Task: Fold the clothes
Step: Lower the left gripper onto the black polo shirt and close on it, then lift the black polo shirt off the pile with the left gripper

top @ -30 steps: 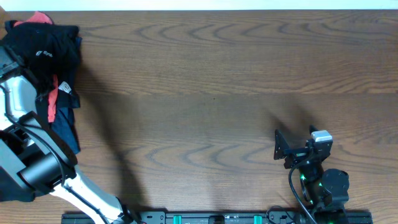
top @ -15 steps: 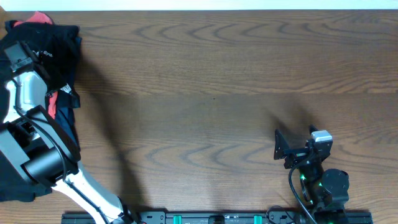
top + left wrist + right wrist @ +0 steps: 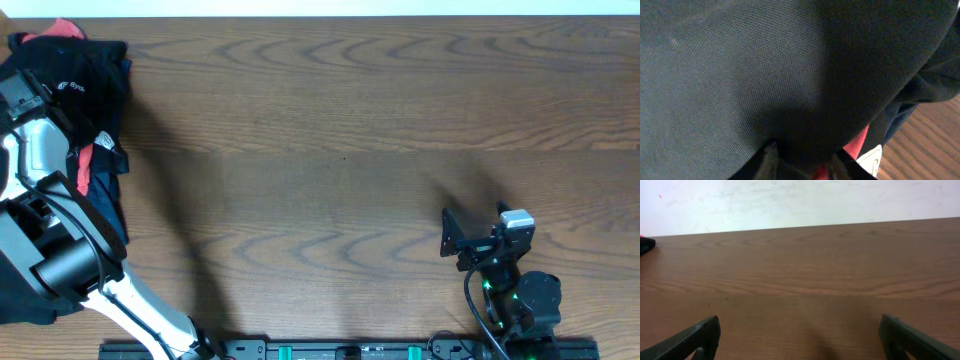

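The clothes lie in a heap at the table's far left corner. On top is a black shirt (image 3: 85, 75) with a small white logo, with orange-red fabric (image 3: 86, 165) and a navy garment (image 3: 108, 210) under it. My left gripper (image 3: 45, 100) is down in the heap. In the left wrist view black mesh cloth (image 3: 765, 75) fills the frame, and a fold of it is between the closing jaws of the left gripper (image 3: 805, 161), with orange-red fabric (image 3: 860, 145) beside them. My right gripper (image 3: 452, 232) rests open near the front right, nothing between its fingers (image 3: 690, 340).
The brown wooden table (image 3: 340, 150) stretches from the heap to the right arm's base (image 3: 525, 295). A white wall (image 3: 790, 200) stands behind the far edge. A white label (image 3: 871, 160) shows on the clothes near the left fingers.
My left gripper has pushed a little further into the heap and narrowed its jaws onto the black cloth. The right arm has not moved.
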Action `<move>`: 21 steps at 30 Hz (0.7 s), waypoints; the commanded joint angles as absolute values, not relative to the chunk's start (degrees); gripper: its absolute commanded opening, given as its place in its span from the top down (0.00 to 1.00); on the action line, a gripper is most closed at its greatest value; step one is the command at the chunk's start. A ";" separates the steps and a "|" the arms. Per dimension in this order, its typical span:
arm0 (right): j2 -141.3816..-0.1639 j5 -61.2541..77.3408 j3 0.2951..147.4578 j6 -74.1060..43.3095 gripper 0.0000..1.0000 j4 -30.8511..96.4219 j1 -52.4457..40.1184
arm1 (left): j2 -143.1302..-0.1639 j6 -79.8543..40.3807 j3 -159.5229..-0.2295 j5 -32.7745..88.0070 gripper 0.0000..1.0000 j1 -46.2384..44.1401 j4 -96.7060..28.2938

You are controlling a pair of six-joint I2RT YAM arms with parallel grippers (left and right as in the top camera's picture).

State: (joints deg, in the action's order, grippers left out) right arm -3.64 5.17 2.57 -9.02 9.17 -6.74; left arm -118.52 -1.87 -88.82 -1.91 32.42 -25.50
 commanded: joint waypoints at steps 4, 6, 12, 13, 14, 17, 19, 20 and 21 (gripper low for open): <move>-3.66 6.24 3.05 -10.02 0.01 10.09 -7.42 | -119.13 -1.98 -89.49 -3.73 0.81 32.51 -25.17; -3.66 6.24 3.05 -10.02 0.01 10.09 -7.42 | -119.13 -1.98 -89.49 -4.84 0.94 32.51 -25.17; -3.66 6.24 3.05 -10.02 0.01 10.09 -7.42 | -119.00 -1.96 -89.84 -5.61 0.94 32.40 -25.30; -3.66 6.24 3.05 -10.02 0.01 10.09 -7.42 | -118.93 -1.96 -90.08 -5.61 0.94 32.32 -25.54; -3.66 6.24 3.05 -10.02 0.01 10.07 -7.42 | -118.74 -1.98 -90.45 -5.61 0.94 32.14 -25.89; -3.66 6.24 3.05 -10.02 0.01 10.09 -7.42 | -117.54 -2.00 -91.42 -5.61 0.94 31.40 -26.52; -3.66 6.24 3.05 -10.02 0.01 10.09 -7.42 | -116.33 -2.00 -91.90 -5.61 0.94 30.68 -26.68; -3.66 6.24 3.05 -10.02 0.01 10.09 -7.42 | -115.68 -2.04 -92.07 -5.61 0.94 30.26 -26.70; -3.66 6.24 3.05 -10.02 0.01 10.09 -7.42 | -114.74 -2.20 -92.14 -5.63 0.94 29.69 -26.70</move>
